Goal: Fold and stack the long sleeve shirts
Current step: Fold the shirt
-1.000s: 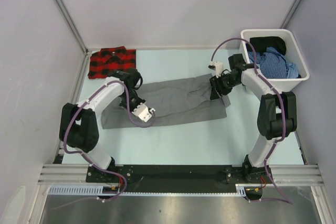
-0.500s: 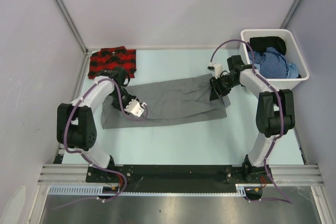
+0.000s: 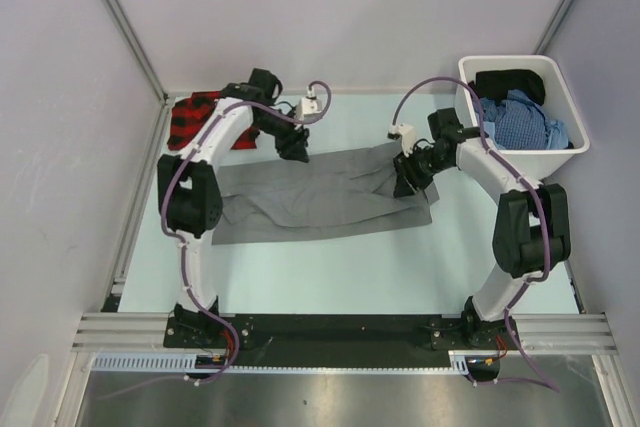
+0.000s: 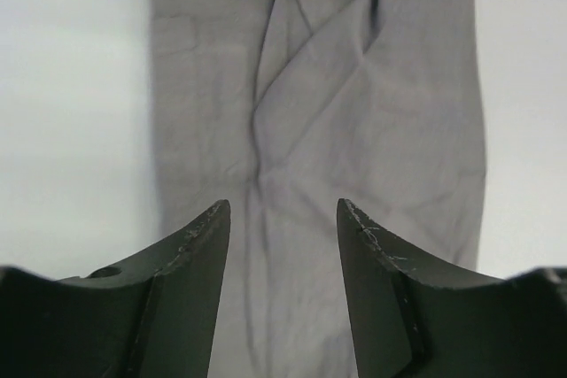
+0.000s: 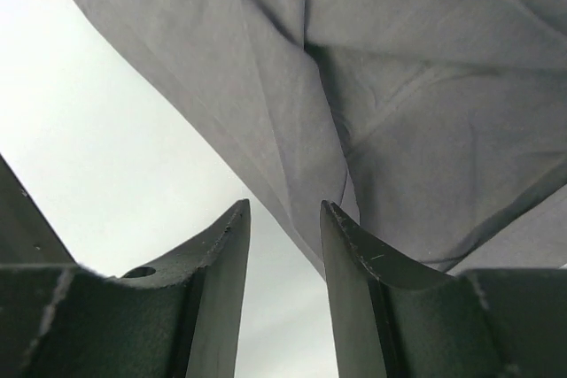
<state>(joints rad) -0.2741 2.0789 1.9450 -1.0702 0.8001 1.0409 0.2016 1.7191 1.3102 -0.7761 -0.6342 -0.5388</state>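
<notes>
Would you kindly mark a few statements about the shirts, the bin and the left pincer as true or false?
1. The grey shirt lies spread out on the table. True.
2. The plaid shirt is stacked on top of the grey shirt. False: it lies apart from it, at the table's far left corner.
3. The white bin at the far right holds blue cloth and black cloth. True.
4. The left pincer is clamped on the grey shirt. False: its jaws stand apart with nothing between them, above the shirt.
</notes>
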